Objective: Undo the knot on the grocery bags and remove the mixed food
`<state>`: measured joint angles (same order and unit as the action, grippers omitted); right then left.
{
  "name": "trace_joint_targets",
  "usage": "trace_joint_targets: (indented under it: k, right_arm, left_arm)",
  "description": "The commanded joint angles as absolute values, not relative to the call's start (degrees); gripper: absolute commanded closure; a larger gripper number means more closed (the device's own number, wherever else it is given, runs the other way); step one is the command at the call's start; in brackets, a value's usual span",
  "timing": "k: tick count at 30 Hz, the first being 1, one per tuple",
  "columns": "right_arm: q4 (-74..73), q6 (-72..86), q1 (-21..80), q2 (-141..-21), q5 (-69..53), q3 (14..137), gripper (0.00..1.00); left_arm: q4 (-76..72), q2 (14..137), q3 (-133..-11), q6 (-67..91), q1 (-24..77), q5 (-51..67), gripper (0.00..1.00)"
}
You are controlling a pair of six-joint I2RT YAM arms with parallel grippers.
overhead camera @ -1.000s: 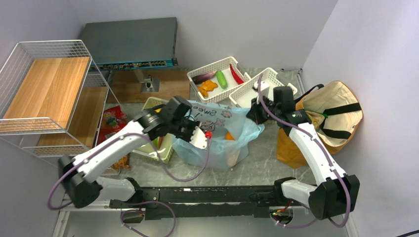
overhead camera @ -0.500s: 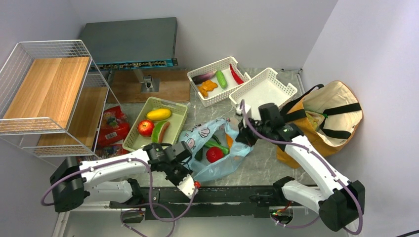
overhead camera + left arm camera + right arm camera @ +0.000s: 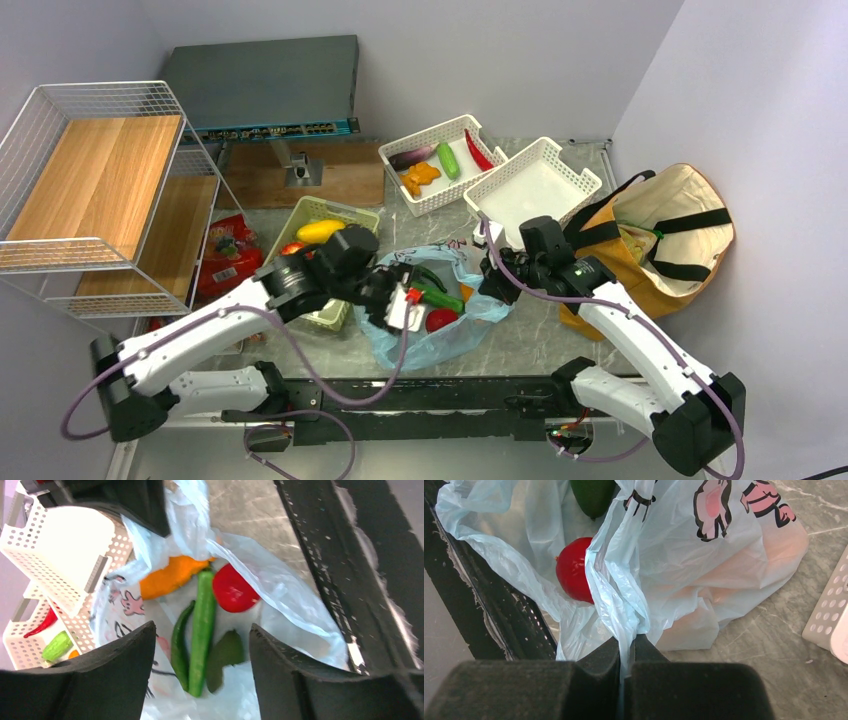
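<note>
The light-blue plastic bag [image 3: 425, 345] lies open on the table between the arms. Inside it lie a long green cucumber [image 3: 205, 600], a thin green pepper [image 3: 179, 640], a red tomato [image 3: 234, 590], an orange carrot [image 3: 170, 577] and a dark avocado [image 3: 227, 652]. My left gripper [image 3: 201, 630] hovers open over the bag's mouth, with the cucumber showing between its fingers. My right gripper [image 3: 626, 650] is shut on a bunched fold of the bag's right edge. The mustard canvas tote [image 3: 680, 195] stands open at the right, black straps across it.
A green basket [image 3: 335, 207] holding a yellow mango [image 3: 320, 231] sits behind my left arm. Two white baskets [image 3: 425, 132] [image 3: 530, 190] stand at the back. A wire shelf [image 3: 90, 190] and a red snack pack [image 3: 228, 255] are at the left. A black rail [image 3: 400, 395] runs along the front.
My left gripper, shut a second ago, has come back over the bag's mouth with jaws open. The right gripper keeps its hold on the bag's edge.
</note>
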<state>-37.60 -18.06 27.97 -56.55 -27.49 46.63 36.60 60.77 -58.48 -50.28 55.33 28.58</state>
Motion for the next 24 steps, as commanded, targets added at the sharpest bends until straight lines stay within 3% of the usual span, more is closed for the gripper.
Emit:
trace_joint_targets:
  k: [1, 6, 16, 19, 22, 24]
  right_arm:
    - [-36.42, -18.14, 28.28, -55.39, -27.61, 47.17, 1.0]
    - [-36.12, -15.67, 27.96, -54.95, -28.22, 47.12, 1.0]
    - [-36.52, -14.33, 25.91, -54.58, -28.65, 47.46, 1.0]
    - [-36.52, -14.51, 25.83, -54.79, -28.8, 47.54, 1.0]
    - [-36.69, -15.16, 25.86, -54.92, -28.62, 47.47, 1.0]
    - [-36.74, -15.57, 25.8, -55.24, -28.57, 47.38, 1.0]
  left_arm:
    - [34.14, 73.52, -63.56, -51.37, 55.17, 24.59, 0.33]
    - [33.27, 83.03, -60.95, -60.59, 53.48, 18.52, 0.35]
    - [31.74, 87.9, -54.08, -65.43, 50.22, 14.71, 0.2]
    - [31.61, 91.01, -54.45, -64.51, 50.19, 13.64, 0.23]
    - [33.15, 93.89, -55.78, -64.83, 50.3, 12.84, 0.36]
    - [34.83, 94.35, -56.36, -65.22, 50.51, 13.41, 0.38]
